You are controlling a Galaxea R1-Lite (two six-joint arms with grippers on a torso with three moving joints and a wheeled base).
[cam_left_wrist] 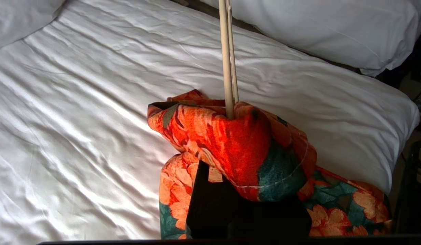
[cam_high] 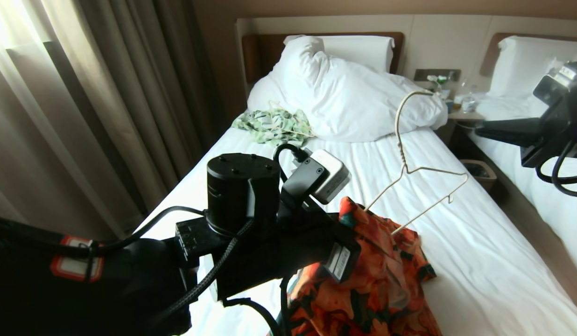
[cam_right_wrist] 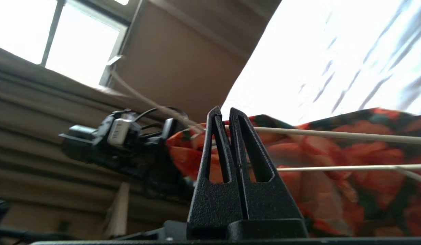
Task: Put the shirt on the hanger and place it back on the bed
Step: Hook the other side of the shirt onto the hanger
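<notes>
At lower centre of the head view, the left gripper (cam_left_wrist: 246, 190), clamped on the shirt (cam_high: 377, 280) and hanger (cam_high: 417, 177), hovers above the bed (cam_high: 480, 261); the right gripper (cam_right_wrist: 227, 115), pressed together, holds nothing.

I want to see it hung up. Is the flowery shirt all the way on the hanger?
Not yet. The shirt covers only one end of the hanger; the other end and hook are bare.

The shirt (cam_left_wrist: 231, 146) is soft woven cloth, matt, with a visible weave. The hanger (cam_high: 421, 186) looks like thin, smooth cream-coated wire. The bed (cam_left_wrist: 77, 112) wears white sheets with a faint sheen, finely creased. The right pincer (cam_right_wrist: 225, 112) is black plastic, matt and grainy.
</notes>
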